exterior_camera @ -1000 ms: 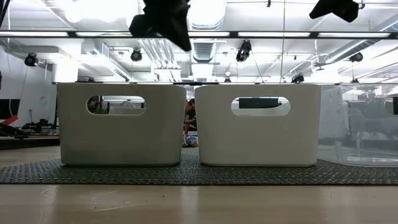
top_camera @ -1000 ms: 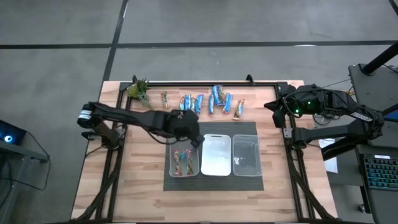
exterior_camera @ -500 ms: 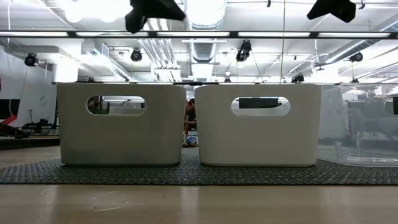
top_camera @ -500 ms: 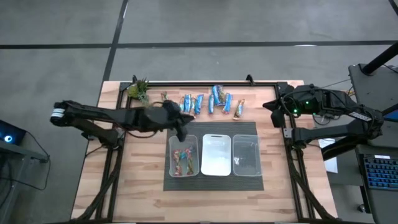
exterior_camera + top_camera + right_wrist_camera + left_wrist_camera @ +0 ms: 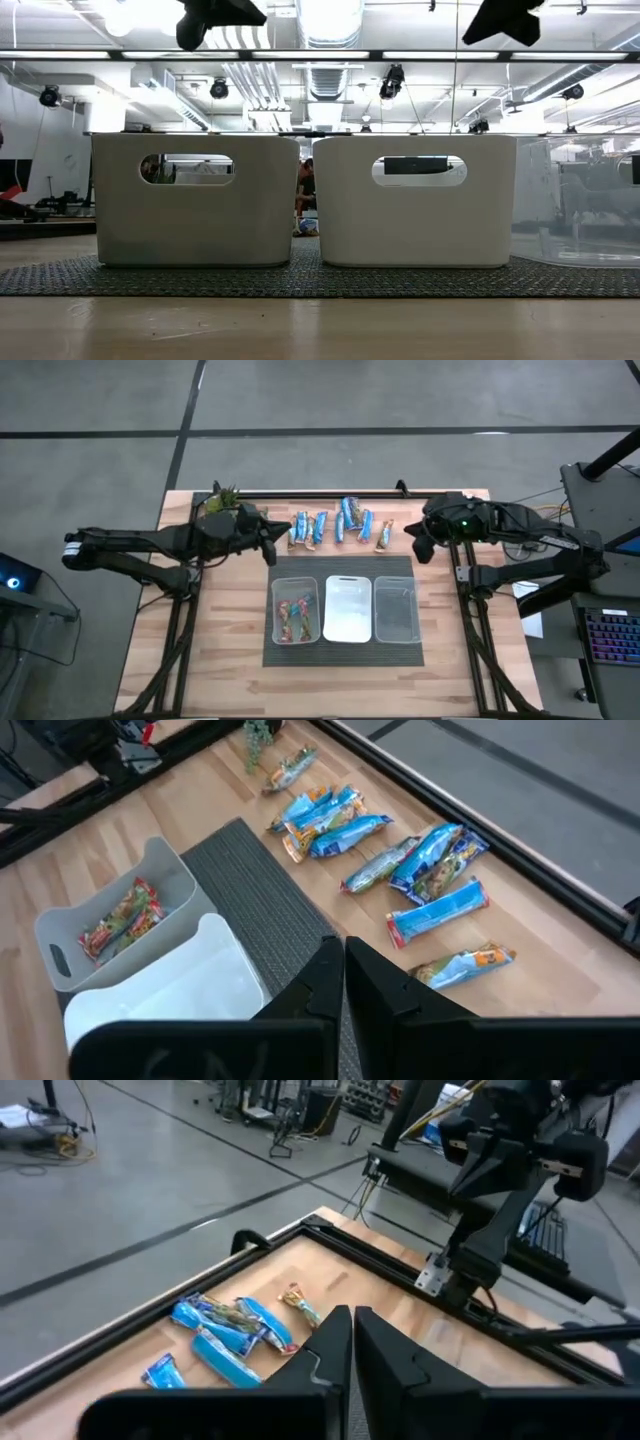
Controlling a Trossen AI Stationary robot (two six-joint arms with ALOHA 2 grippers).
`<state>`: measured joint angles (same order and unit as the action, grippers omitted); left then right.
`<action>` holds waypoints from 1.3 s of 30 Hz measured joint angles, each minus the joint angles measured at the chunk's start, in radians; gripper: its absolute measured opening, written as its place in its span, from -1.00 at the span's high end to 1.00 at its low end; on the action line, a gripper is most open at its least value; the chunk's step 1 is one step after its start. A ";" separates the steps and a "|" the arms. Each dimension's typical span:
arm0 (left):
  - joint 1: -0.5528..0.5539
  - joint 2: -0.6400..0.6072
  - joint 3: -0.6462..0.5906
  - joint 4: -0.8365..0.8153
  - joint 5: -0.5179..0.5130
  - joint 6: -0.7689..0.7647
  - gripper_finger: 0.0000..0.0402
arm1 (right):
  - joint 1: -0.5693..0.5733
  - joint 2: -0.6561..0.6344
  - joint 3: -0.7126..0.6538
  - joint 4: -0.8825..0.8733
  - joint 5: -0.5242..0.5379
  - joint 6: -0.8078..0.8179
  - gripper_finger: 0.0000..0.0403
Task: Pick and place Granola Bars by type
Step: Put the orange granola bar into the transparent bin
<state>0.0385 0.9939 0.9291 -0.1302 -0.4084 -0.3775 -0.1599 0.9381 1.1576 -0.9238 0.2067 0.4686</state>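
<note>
High view first, operator: your left gripper (image 5: 268, 543), jaws pinched together and empty, hovers at nine o'clock of the row of slim blue and tan wrapped granola bars (image 5: 340, 526) along the table's far edge, likely drawn back to wait. Red-wrapped bars already lie in the leftmost grey plastic bin (image 5: 296, 610). Your right gripper (image 5: 420, 546), also closed and empty, sits at three o'clock of the row. Since half a second ago, the left arm has pulled back leftward from the bin and the right has swung in.

The left gripper's (image 5: 351, 1342) two dark fingers are pressed together. Beyond them, several blue-wrapped granola bars (image 5: 225, 1335) lie on the pale wooden tabletop (image 5: 400, 1315) beside its black metal edge rail (image 5: 120, 1342).
</note>
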 joint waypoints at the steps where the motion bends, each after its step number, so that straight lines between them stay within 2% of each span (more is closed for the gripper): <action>1: 0.004 0.000 0.000 -0.002 0.001 0.005 1.00 | -0.010 0.012 0.005 0.000 -0.012 0.001 0.96; 5: 0.018 0.003 0.000 -0.018 0.000 0.009 1.00 | -0.053 0.056 0.038 0.001 -0.051 0.003 0.96; 20: 0.043 0.004 0.000 -0.084 0.000 0.013 1.00 | -0.187 0.242 0.213 0.000 -0.087 0.003 0.96; 28: 0.044 0.004 0.000 -0.092 0.000 0.012 1.00 | -0.203 0.339 0.272 -0.015 -0.087 0.000 0.95; 39: 0.044 0.003 0.000 -0.098 0.000 0.011 1.00 | -0.224 0.367 0.281 -0.014 -0.084 0.016 0.78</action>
<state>0.0823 0.9970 0.9291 -0.2283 -0.4084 -0.3660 -0.3836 1.3052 1.4384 -0.9375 0.1223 0.4843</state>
